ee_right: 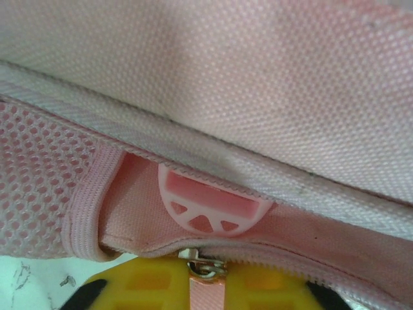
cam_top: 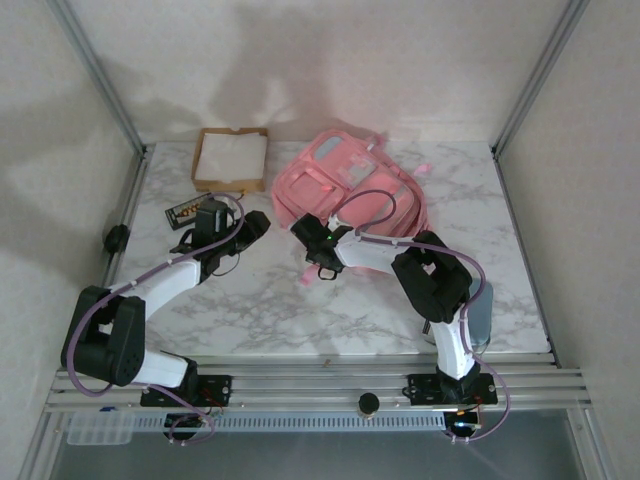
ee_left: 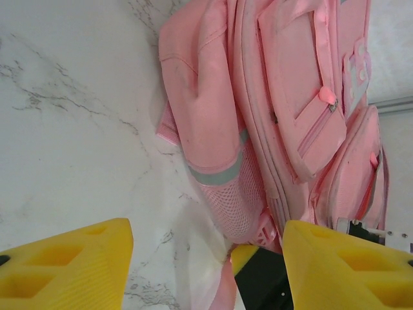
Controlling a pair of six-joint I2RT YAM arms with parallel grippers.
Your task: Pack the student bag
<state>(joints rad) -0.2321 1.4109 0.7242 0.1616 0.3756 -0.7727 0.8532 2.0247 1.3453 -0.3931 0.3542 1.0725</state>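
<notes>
Pink fabric of the student bag (cam_top: 350,185) spread flat on the marble table (cam_top: 260,310), front pockets and pale blue-grey panel facing up. Right claw (ee_right: 206,287) pressed against the bag's near-left corner, yellow fingers (ee_right: 145,290) drawn together and clamped on the pink zip tab (ee_right: 206,298) hanging from a small metal slider (ee_right: 203,265). Just above that slider, a pink plastic buckle (ee_right: 213,210) tucked under a piped seam of the bag; to its left, pink mesh of a side pocket (ee_right: 39,187). Left claw (ee_left: 206,245) hovering just left of the bag and pointed at its side, jaws wide apart over bare marble. From the left wrist, the bag's side panel crossed by a grey stripe (ee_left: 216,174) above more mesh, and beyond it two zipped front pockets, one with a pink puller (ee_left: 328,97). Farther left of the bag, level with its far end, a shallow cardboard tray (cam_top: 228,184) with a white sheet (cam_top: 235,155) inside. Also left of the bag but nearer than the tray, a small dark flat item (cam_top: 183,212) with orange spots, too small to identify. Loose pink strap end (cam_top: 305,278) lying on the marble just on the near side of the bag, close to the right claw.
</notes>
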